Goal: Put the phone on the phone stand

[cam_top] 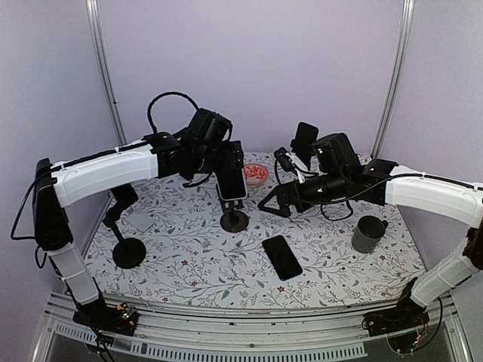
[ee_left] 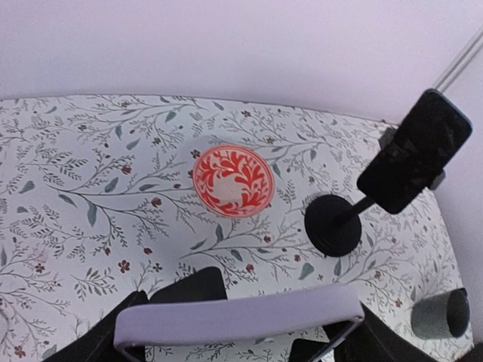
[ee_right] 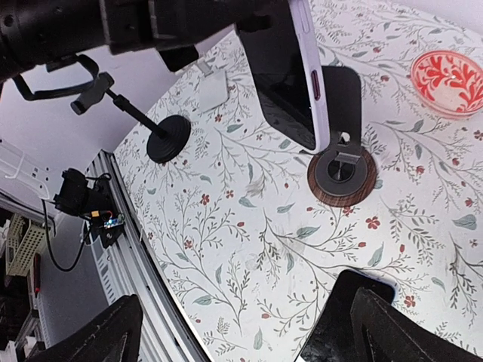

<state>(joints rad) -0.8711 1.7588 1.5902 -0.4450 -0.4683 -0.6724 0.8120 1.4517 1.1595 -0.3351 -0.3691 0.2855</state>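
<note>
From above, the left gripper (cam_top: 229,161) was clamped on the upper end of the lilac-cased phone (cam_top: 232,185). It held the phone upright with its lower end just over the phone stand (cam_top: 235,221) in the middle of the table. I could not tell whether the two touched. The right gripper (cam_top: 273,202) hung just to the stand's right, fingers spread and empty. A black phone (cam_top: 282,257) lay flat nearer the front, a grey cup (cam_top: 367,234) to its right and a red bowl (cam_top: 256,174) behind the stand. The tablecloth (cam_top: 189,260) was white with grey sprigs and small red flowers. Pale lilac walls (cam_top: 249,60) closed the booth, with metal rails up the corners.

At the left wrist, the phone's lilac edge ran across the bottom between the dark fingers (ee_left: 189,285). The bowl's red leaf pattern lay beyond, and a dark phone (ee_left: 415,151) sat clipped on a round-footed stand near the back wall.

At the right wrist, the held phone hung before the stand's black back plate, above its wood-rimmed round base. The wide-spread fingers framed the black phone on the cloth.
</note>
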